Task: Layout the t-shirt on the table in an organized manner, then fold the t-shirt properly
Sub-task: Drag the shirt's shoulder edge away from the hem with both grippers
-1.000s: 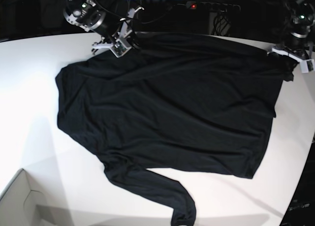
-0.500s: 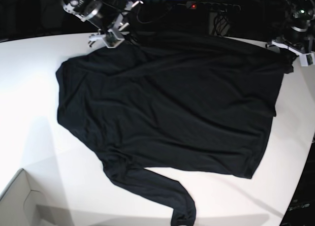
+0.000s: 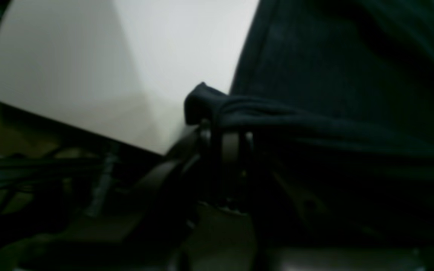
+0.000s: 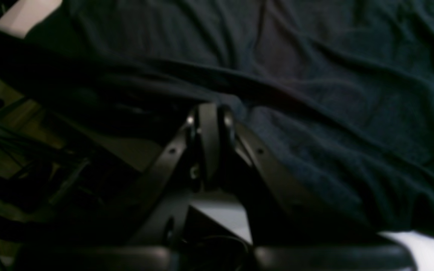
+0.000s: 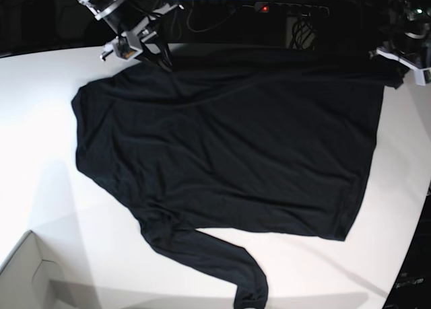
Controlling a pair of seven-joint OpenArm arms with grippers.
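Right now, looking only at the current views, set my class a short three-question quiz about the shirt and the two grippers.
1. True or false: the t-shirt lies in a crumpled heap in the middle of the table.
2. What does the left gripper hold?
A. nothing
B. a bunched edge of the shirt
C. the cardboard box
3. In the base view, toward which edge of the picture does the one visible long sleeve point?

Key
1. False: it is spread wide, with both grippers at its far edge.
2. B.
3. The bottom edge. The right gripper is shut on the shirt's opposite corner.
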